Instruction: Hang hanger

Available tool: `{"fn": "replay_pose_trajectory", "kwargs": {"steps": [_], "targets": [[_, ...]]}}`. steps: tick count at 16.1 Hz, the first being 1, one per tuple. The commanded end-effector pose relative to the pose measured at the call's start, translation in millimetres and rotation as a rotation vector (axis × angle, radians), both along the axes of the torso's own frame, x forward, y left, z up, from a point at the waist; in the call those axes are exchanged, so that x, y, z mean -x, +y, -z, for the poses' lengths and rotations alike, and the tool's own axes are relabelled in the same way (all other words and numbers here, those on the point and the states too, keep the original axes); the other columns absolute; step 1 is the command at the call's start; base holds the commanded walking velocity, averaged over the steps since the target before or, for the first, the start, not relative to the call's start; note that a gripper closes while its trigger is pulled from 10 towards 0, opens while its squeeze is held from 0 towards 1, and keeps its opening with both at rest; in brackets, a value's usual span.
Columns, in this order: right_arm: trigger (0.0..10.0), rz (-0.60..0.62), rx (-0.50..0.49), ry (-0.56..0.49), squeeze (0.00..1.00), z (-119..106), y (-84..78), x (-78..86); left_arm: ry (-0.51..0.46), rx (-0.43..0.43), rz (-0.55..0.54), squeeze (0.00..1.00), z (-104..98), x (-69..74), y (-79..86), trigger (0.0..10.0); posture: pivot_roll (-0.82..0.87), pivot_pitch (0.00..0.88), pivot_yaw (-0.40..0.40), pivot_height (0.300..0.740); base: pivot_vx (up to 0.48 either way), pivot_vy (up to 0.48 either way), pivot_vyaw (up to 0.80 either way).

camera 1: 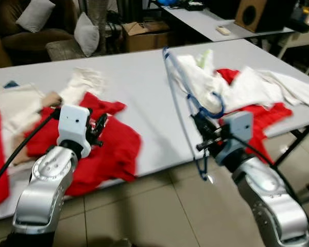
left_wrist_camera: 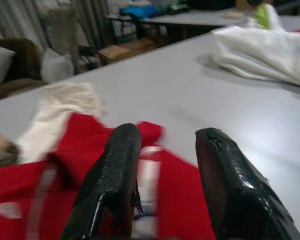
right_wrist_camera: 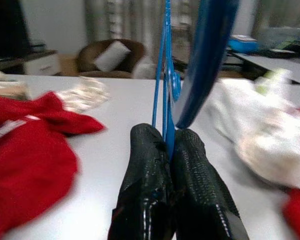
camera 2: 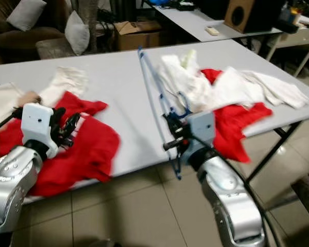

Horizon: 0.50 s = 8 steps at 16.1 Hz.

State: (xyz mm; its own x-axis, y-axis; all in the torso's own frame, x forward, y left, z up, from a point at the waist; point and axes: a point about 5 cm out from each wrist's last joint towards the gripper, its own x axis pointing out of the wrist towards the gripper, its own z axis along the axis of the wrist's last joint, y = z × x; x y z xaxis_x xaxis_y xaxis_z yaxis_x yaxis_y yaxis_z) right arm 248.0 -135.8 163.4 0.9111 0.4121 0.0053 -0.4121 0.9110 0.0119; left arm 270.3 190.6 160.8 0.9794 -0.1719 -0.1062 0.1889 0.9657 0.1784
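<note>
While clamped in right pincer (right_wrist_camera: 167, 150), blue hanger (camera 1: 181, 105) stood w/ frame up over desk (camera 1: 139, 87) edge, prob. kept off clothes. Left pincer (left_wrist_camera: 162, 165) gaped, nothing held, above red garment (camera 1: 105, 149).

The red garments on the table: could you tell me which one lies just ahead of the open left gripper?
The red garment at the table's left front edge, beside the cream cloth; the left gripper hovers over it, jaws apart. The other red garment lies under the white clothes to the right.
</note>
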Motion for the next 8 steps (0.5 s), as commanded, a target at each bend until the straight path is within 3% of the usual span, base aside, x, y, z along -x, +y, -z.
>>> {"fn": "replay_pose_trajectory", "kwargs": {"steps": [1,5,6,8], "targets": [[10.0,-0.013,0.008,0.022,0.00,2,-4.5,-0.8,0.040,-0.042,-0.019,0.00,1,1.3,11.2,10.0,-0.03,0.000,0.021,0.740,0.000,0.000,0.00],[10.0,-0.132,0.120,0.057,0.00,9,-14.8,9.4,0.154,-0.116,0.093,0.00,13,12.1,16.9,10.0,-0.03,0.000,0.021,0.740,0.000,0.000,0.00],[10.0,-0.140,0.142,0.067,0.00,9,-22.0,11.0,0.184,-0.161,0.129,0.00,11,13.3,24.2,10.0,-0.04,0.000,0.027,0.740,0.000,0.000,0.00],[10.0,-0.162,0.156,0.077,0.00,8,-32.5,12.5,0.207,-0.167,0.235,0.00,2,15.1,31.1,10.0,-0.03,0.000,0.022,0.740,0.000,0.000,0.00]]}}
